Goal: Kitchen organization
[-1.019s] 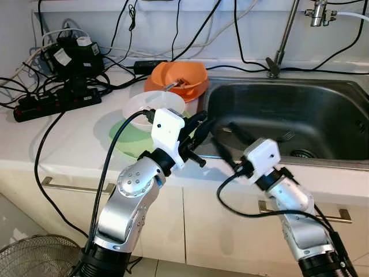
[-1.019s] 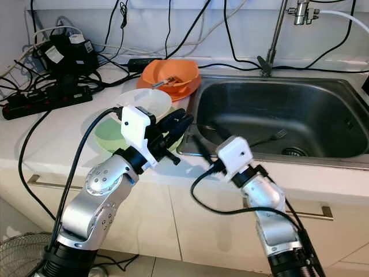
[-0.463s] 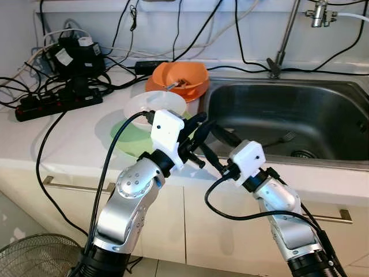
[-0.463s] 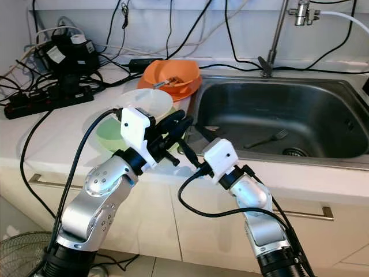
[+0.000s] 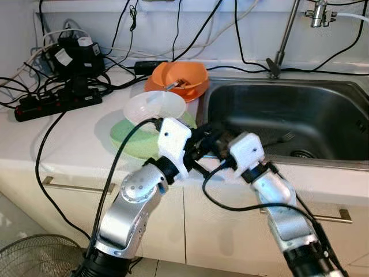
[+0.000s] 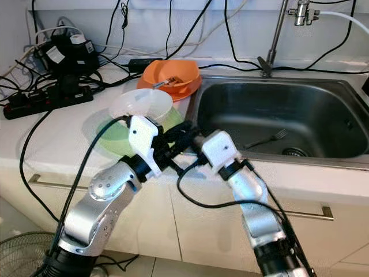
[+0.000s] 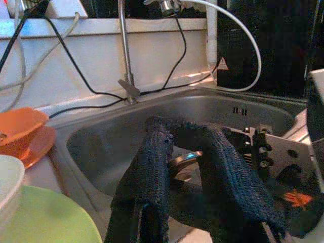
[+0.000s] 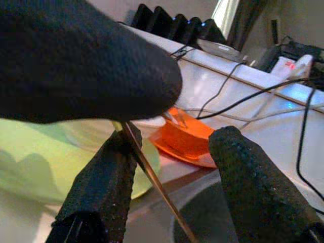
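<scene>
Now the left claw (image 5: 203, 140) and right claw (image 5: 214, 144) meet, the left holding a thin metal utensil and the right open around it, at the desk (image 5: 69, 135) edge; just behind them sit the plates (image 5: 130, 138), so separate the claws slowly first.

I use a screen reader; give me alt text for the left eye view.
The left gripper and right gripper meet at the counter edge beside a steel sink. Behind them, a white bowl sits on a green plate, with an orange bowl beyond.
</scene>
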Controlling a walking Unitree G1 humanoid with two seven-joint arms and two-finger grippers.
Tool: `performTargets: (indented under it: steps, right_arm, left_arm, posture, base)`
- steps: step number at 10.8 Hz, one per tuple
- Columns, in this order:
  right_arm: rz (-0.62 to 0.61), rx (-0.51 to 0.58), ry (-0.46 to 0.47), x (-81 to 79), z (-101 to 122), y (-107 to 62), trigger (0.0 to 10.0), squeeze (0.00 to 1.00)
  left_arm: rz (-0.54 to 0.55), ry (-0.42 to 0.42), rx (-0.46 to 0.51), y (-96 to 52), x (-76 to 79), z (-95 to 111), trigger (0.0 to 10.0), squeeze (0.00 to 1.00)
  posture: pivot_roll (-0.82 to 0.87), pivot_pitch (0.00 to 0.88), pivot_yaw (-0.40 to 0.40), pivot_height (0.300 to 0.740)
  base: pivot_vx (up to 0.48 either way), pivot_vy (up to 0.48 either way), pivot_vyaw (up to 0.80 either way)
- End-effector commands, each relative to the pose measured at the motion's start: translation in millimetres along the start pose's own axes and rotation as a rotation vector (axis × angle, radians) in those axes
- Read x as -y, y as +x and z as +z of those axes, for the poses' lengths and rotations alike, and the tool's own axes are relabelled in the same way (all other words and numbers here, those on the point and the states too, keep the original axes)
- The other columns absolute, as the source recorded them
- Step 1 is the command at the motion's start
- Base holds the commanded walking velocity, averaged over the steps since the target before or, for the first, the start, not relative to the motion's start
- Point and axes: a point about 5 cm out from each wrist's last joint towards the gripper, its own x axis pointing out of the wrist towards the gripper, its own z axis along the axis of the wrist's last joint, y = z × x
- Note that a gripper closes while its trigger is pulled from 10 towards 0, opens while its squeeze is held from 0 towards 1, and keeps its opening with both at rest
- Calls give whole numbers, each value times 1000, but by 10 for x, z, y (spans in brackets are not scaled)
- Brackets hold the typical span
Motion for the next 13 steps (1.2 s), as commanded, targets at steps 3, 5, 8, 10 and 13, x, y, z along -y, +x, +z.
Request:
performTargets:
  steps: [3, 5, 8, 10, 13]
  right_arm:
    - [-55, 10, -19, 80, 12, 33, 6980, 0]
    - [-59, 5, -28, 73, -11, 33, 0, 0]
    - [-66, -13, -37, 89, -60, 12, 0, 0]
    - [-69, -29, -35, 83, -101, -4, 0, 0]
    - [-74, -34, -33, 74, -129, -16, 0, 0]
  left_arm:
    - [-6, 8, 13, 4, -8, 46, 10000, 0]
    - [8, 16, 24, 10, -31, 67, 10000, 0]
    - [25, 24, 35, 13, -53, 88, 10000, 0]
    - [31, 26, 37, 14, -63, 89, 10000, 0]
    - [59, 33, 45, 19, -108, 101, 10000, 0]
  posture:
    - [51, 12, 82, 740]
    - [52, 11, 83, 740]
    - [55, 15, 84, 740]
    - [55, 15, 84, 740]
    - [55, 10, 84, 740]
  base:
    - [0, 0, 0]
    - [0, 0, 0]
    - [0, 0, 0]
    - [0, 0, 0]
    - [0, 0, 0]
